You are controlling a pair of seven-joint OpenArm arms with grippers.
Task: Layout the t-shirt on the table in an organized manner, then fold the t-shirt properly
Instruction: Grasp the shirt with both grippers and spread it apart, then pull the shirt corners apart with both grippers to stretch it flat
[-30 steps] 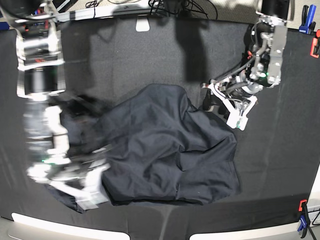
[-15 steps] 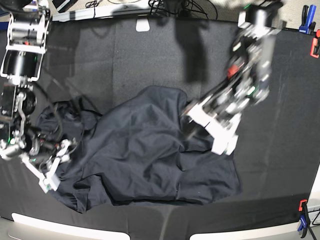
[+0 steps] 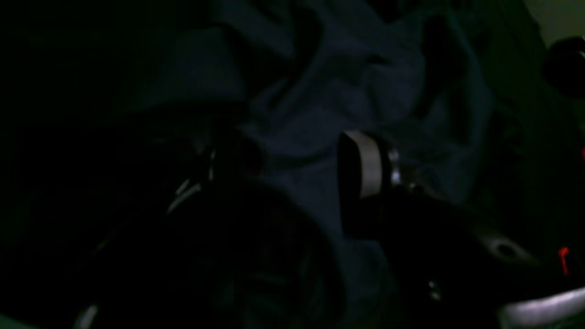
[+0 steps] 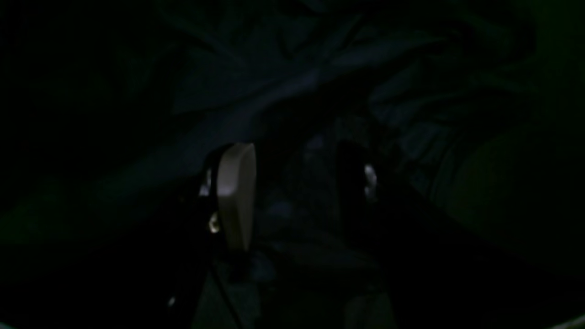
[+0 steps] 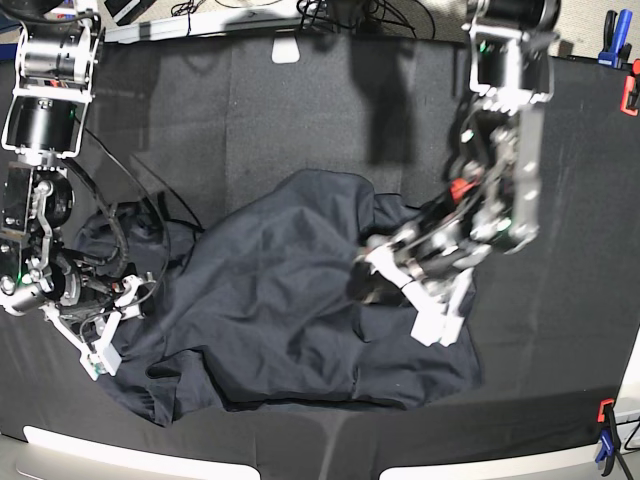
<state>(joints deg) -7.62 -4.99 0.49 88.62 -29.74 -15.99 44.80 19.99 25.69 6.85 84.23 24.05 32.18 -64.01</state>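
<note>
Lying crumpled on black-clothed desk [image 5: 260, 110], t-shirt [image 5: 290, 310] sat mid-desk, bunched toward near edge. Left gripper [image 5: 405, 285] hovered over shirt's right side, jaws part open, nothing held. Right gripper [image 5: 115, 325] at shirt's left edge, jaws apart, hovering with no cloth between fingers [image 4: 235, 192].

A plain dark charcoal-grey t-shirt [image 5: 300, 300], faintly bluish and without pattern, lies on the table [image 5: 250, 110], whose cloth is matte black. Beyond the t-shirt's right side, at the table's edge, are a red clamp [image 5: 631, 95] and a blue clamp [image 5: 610, 40]. The arms over the t-shirt are black and silver with white fingers [image 5: 440, 318].
</note>
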